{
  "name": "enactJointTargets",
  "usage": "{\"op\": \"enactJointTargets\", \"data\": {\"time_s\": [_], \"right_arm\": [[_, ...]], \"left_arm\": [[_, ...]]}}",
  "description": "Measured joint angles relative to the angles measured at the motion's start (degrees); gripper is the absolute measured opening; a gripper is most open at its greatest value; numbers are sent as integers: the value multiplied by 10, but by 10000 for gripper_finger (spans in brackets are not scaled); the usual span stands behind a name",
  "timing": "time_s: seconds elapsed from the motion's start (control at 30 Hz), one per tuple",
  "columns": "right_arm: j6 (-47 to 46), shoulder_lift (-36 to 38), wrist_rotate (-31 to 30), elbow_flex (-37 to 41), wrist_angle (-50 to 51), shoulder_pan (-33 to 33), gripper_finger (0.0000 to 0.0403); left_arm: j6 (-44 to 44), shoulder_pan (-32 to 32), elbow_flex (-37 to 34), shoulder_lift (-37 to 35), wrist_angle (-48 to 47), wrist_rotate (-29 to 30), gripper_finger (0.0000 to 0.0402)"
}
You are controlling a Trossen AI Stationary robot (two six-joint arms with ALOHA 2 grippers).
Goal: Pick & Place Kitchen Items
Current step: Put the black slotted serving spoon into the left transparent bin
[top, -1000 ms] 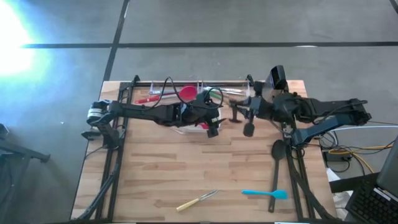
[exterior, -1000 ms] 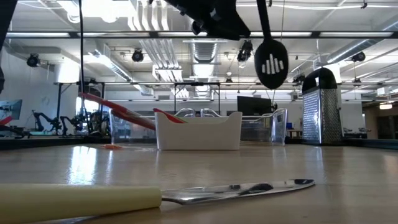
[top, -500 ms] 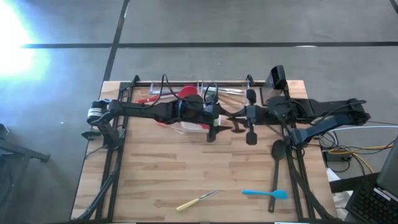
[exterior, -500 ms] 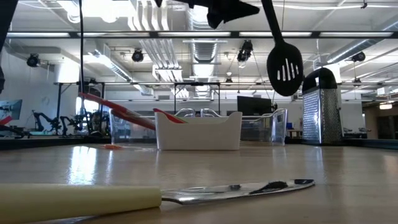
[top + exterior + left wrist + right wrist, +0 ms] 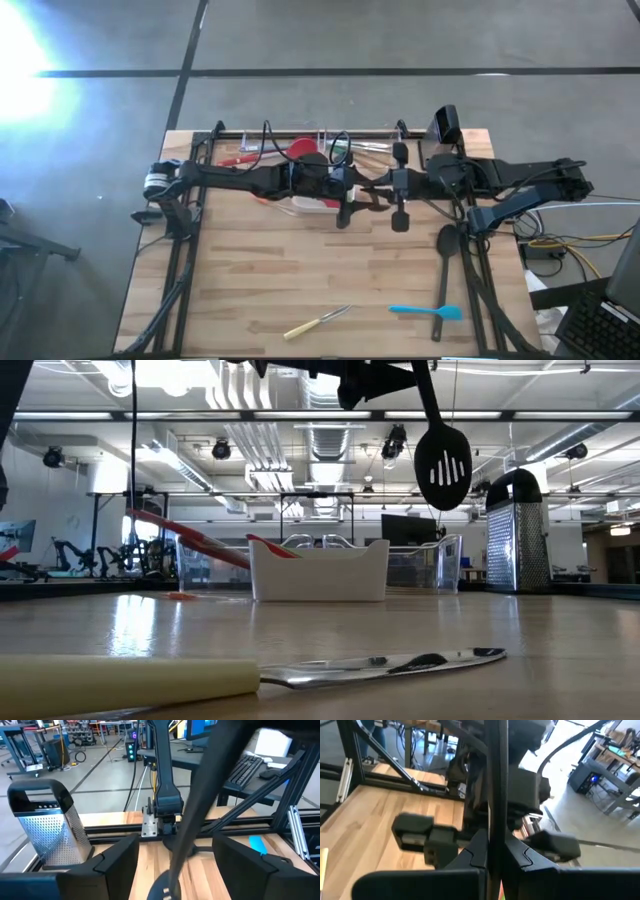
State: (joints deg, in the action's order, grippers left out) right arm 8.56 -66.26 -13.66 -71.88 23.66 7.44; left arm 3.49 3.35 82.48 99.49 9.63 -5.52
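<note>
The two arms have closed in on each other above the middle of the counter (image 5: pixel 250 290), and the black slotted plastic spoon (image 5: pixel 443 465) has swung back towards the left arm. The right gripper (image 5: pixel 492 852) has its jaws pinching the spoon's handle, head hanging clear of the counter. The left gripper (image 5: pixel 175 857) has its jaws spread either side of that handle, so a handover looks imminent.

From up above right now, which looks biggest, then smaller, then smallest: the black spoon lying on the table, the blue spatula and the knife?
1. Black spoon, longest.
2. Blue spatula and knife: these look about alike in length, so I won't rank them.
</note>
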Motion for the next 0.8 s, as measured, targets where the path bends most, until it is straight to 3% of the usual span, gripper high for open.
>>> {"op": "enactJointTargets", "data": {"time_s": [0.17, 0.5, 0.63, 0.8], "right_arm": [[0, -3, 0, 0, 2, 0, 11], [-72, -3, 12, -25, 160, 0, 11], [-89, -15, 47, -26, 204, 0, 11], [-89, -49, 49, -29, 236, 0, 11]], "left_arm": [[11, 1, 3, 5, -10, -2, 246], [73, 3, 3, -58, -256, 0, 245], [81, 9, 9, -68, -316, 1, 244], [81, 22, 56, -66, -372, 3, 243]]}}
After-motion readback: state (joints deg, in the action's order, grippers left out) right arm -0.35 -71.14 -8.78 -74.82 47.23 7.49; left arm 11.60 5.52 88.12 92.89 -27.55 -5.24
